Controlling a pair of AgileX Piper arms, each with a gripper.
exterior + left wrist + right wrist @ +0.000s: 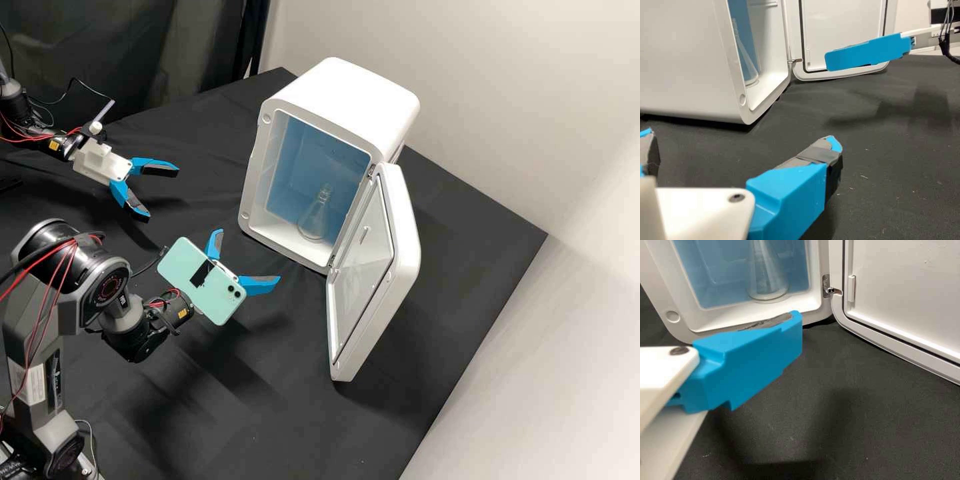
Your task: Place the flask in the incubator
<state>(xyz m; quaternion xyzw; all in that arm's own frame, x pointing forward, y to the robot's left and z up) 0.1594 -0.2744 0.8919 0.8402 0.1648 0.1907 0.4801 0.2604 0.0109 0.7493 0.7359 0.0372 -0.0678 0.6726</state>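
The flask (316, 215) stands upright on the floor of the incubator (347, 100), whose door (373, 267) is wide open. The right hand (248, 258) hovers over the desk (467, 253) near the opening, fingers spread and empty, with the flask straight ahead and apart from it. The left hand (162, 193), also spread and empty, is farther from the flask, off to the incubator's side.
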